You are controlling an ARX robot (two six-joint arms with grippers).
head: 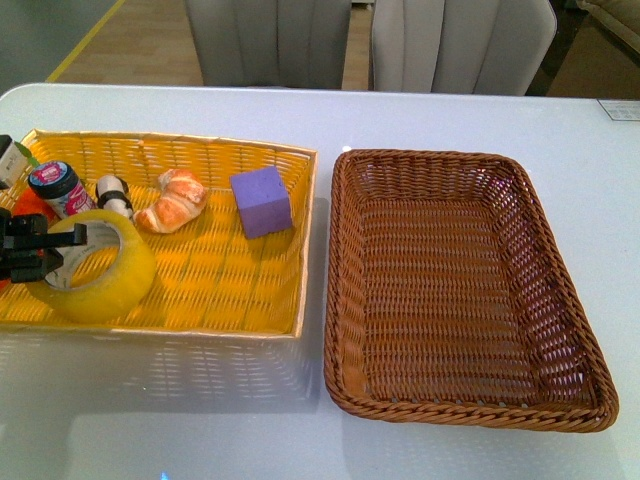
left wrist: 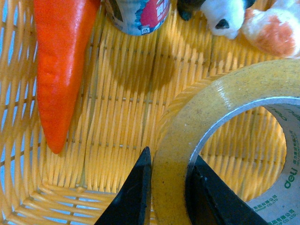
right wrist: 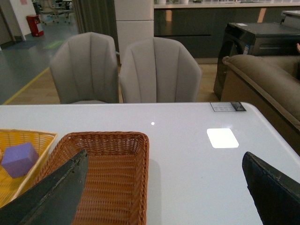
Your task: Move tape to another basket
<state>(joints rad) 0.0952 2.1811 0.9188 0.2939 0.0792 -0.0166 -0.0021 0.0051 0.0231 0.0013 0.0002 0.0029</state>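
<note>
pinching the tape (head: 105,265) by its wall with the left gripper (left wrist: 172,154), one finger outside and one down the core for a solid lift, over in the near left corner of the yellow tray (head: 200,324), right gripper (right wrist: 164,153) spread wide holding nothing near the basket (head: 450,280)

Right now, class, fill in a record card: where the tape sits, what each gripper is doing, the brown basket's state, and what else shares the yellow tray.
tape: in the yellow tray, at its left end
left gripper: shut on the tape's wall, one finger inside the core, one outside
right gripper: open, holding nothing
brown basket: right of the tray, nothing in it
also in tray: purple cube, croissant, carrot, can, panda toy
</note>
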